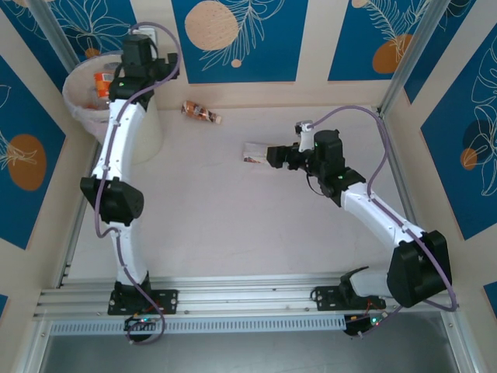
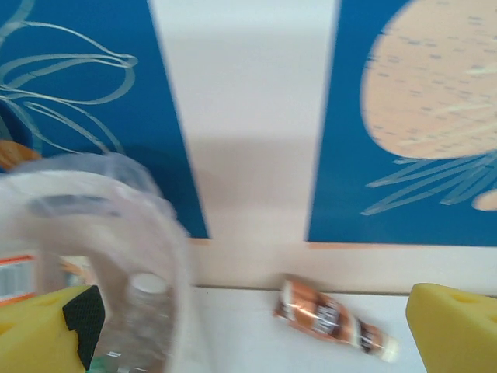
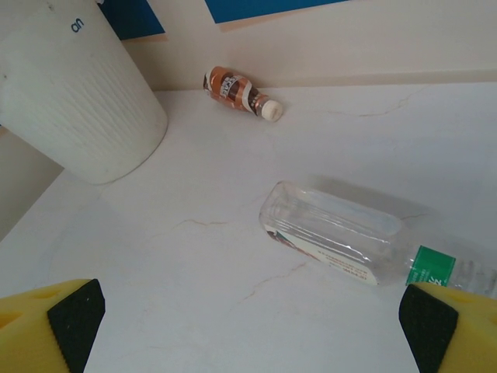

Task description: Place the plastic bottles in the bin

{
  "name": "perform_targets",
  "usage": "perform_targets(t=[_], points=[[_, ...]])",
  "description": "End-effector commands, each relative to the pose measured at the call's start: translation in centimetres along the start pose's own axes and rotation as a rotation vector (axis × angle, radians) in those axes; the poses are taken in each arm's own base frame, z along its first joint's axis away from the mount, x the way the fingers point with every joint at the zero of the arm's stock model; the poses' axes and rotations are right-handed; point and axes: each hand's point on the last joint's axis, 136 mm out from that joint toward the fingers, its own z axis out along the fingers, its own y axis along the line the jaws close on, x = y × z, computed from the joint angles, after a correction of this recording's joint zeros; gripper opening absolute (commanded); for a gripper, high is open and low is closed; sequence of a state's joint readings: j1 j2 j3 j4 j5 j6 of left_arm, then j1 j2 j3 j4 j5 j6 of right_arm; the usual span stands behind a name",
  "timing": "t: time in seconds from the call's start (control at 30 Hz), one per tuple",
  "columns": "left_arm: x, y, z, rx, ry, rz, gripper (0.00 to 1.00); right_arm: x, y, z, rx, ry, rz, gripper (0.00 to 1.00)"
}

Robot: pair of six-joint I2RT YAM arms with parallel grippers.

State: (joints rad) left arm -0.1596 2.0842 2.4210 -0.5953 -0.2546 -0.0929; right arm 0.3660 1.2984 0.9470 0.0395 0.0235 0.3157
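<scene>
The cream bin [image 1: 84, 105] stands at the back left, with an orange-labelled bottle [image 1: 103, 82] inside. My left gripper [image 2: 248, 346] hovers open and empty by the bin's bagged rim [image 2: 167, 225]; a clear bottle [image 2: 144, 311] lies inside. A brown-labelled bottle [image 1: 201, 113] rests against the back wall, and it shows in the left wrist view [image 2: 334, 318] too. A flattened clear bottle [image 3: 334, 229] with a green label lies on the table. My right gripper [image 3: 248, 334] is open just short of it, its right finger [image 3: 454, 326] near the bottle's neck end.
The white table [image 1: 233, 217] is walled by blue-and-cream panels and metal posts [image 1: 404, 62]. From the right wrist, the ribbed bin wall [image 3: 78, 101] is far left and the brown-labelled bottle [image 3: 237, 92] lies beyond it by the wall.
</scene>
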Motion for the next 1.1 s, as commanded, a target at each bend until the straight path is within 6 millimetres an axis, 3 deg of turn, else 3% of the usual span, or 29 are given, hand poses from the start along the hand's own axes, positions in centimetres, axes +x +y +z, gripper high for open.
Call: perform_targets(t=[0.0, 0.2, 0.43, 0.67, 0.83, 0.97, 1.07], points=[[0.1, -1.7, -1.2, 0.008, 0.022, -0.096, 1.00, 0.4, -1.2, -0.8, 0.047, 0.004, 0.025, 1.00], [3.9, -7.0, 0.2, 0.081, 0.120, -0.202, 1.00, 0.7, -2.0, -1.7, 0.078, 0.016, 0.042, 1.00], [9.6, -11.8, 3.8, 0.141, 0.247, -0.357, 1.00, 1.2, -3.6, -2.8, 0.132, 0.020, 0.084, 0.99], [14.4, -13.6, 8.5, 0.100, 0.281, -0.514, 1.00, 1.4, -4.2, -3.0, 0.140, 0.028, 0.094, 1.00], [15.7, -13.1, 12.2, 0.051, 0.206, -0.617, 1.00, 1.1, -4.7, -2.8, 0.141, 0.037, 0.095, 0.99], [16.6, -13.9, 15.1, 0.083, 0.187, -0.693, 1.00, 1.1, -5.0, -2.4, 0.142, 0.042, 0.097, 1.00], [18.8, -14.0, 16.4, 0.043, 0.209, -0.730, 1.00, 1.3, -5.4, -1.9, 0.145, 0.051, 0.108, 1.00]])
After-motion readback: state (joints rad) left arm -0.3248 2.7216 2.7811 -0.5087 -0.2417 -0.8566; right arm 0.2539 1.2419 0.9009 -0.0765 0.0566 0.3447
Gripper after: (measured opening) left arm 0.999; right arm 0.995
